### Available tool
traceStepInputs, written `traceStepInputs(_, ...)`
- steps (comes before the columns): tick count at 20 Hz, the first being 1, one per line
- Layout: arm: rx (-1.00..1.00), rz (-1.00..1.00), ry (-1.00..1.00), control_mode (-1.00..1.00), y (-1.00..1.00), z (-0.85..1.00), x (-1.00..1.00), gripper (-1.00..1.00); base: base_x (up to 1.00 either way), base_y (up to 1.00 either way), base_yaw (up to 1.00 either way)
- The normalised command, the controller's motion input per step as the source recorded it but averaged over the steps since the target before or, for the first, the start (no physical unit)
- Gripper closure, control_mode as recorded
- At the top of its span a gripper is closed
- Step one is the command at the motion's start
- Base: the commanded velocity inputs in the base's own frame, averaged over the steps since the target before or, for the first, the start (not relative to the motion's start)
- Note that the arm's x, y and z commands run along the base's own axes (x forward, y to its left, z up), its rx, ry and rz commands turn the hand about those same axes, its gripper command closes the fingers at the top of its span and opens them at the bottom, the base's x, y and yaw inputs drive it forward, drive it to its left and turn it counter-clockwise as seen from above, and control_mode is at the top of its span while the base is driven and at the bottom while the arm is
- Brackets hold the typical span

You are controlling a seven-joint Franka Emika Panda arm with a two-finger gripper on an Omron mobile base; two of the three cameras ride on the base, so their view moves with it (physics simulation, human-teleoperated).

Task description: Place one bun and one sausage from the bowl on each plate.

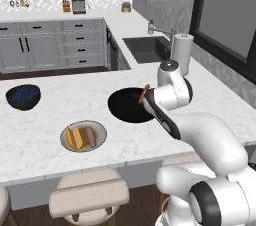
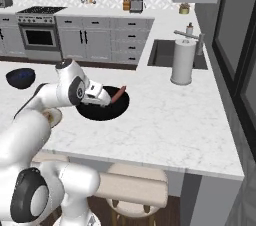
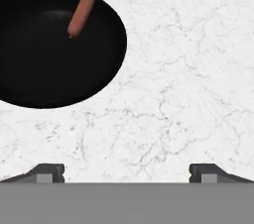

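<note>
The robot's pincer (image 3: 127, 171) hangs over the white marble counter (image 3: 188, 69) with its two dark fingertips (image 3: 47, 172) set wide apart and nothing between them, just beside the near rim of the black bowl (image 3: 44, 69). In the hand view the bowl lies up and to the left of the open jaws, and bare marble sits directly beneath them.

One sausage (image 3: 83, 8) lies in the bowl, a slim reddish-brown cylinder propped against the wall, its long axis slanting from the bowl's floor up to the rim. Its upper end juts slightly past the edge; its lower end points toward the bowl's middle. From the right base view the same sausage (image 2: 118, 94) rests on the bowl's side toward the sink (image 2: 167, 52), tilted, with the bowl (image 2: 107, 112) partly hidden behind the arm's wrist.

In the left base view, a pale-rimmed plate (image 1: 67, 129) with an olive-brown centre sits on the counter well to the left of the bowl (image 1: 125, 107). It carries one split golden-orange bun (image 1: 73, 137) and a pinkish sausage (image 1: 91, 136), laid side by side and roughly parallel. A deep dark blue bowl (image 1: 23, 96) stands farther left, and a paper towel roll (image 2: 182, 62) stands upright by the sink.
</note>
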Motion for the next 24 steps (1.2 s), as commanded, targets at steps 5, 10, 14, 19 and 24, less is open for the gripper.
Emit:
traceStepInputs(5,0.05,-0.17,0.1,-1.0,-0.08,0.03,1.0,-1.0,0.0,0.0,0.0)
traceStepInputs(10,0.14,0.0,0.18,-1.0,-0.28,-0.01,0.97,-1.0,0.0,0.0,0.0)
traceStepInputs(14,0.04,0.0,0.02,-1.0,0.17,-0.14,0.99,-1.0,0.0,0.0,0.0)
traceStepInputs(19,0.0,0.0,0.0,-1.0,0.21,-0.24,0.73,-1.0,0.0,0.0,0.0)
traceStepInputs(24,-0.05,0.0,0.0,-1.0,-0.12,-0.56,0.52,-1.0,0.0,0.0,0.0)
